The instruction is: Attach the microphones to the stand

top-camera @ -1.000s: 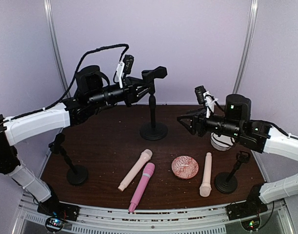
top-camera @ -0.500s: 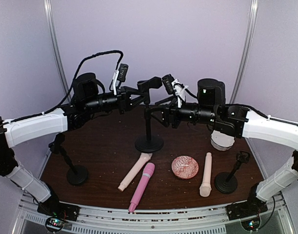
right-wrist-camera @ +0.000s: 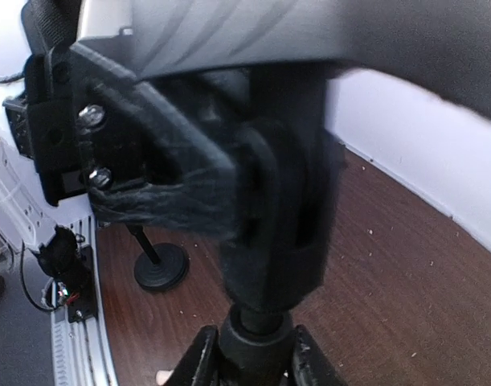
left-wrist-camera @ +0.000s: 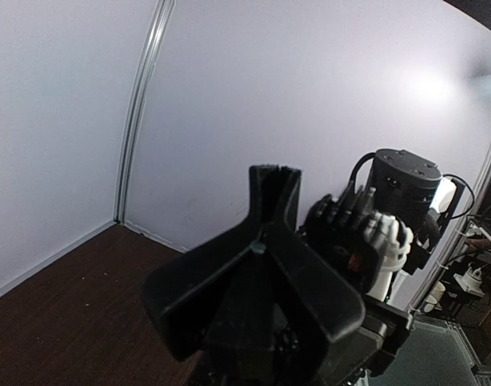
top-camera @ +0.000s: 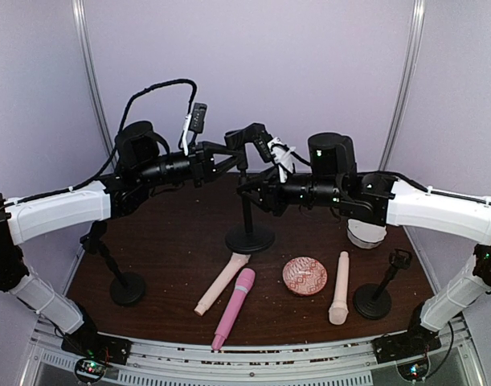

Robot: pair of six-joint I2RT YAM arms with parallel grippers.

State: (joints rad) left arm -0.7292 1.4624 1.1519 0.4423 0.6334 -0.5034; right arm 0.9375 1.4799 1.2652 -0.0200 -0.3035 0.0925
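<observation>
Matte black stand (top-camera: 249, 239); slim, round-headed plastic microphones (top-camera: 235, 304)

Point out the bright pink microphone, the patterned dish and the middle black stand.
Bright pink plastic microphone (top-camera: 234, 309): top external view, mid-handle.
Round patterned pink dish (top-camera: 304, 276): top external view, its centre.
Black middle microphone stand (top-camera: 250, 240): top external view, its round base.

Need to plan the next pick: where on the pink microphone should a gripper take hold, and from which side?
Probably the slim handle of the pink microphone, nearer its tail, coming straight down from above with the fingers across its width. It lies flat, and the cream microphone beside it crowds its head end, while the tail half lies clear of it.
</observation>
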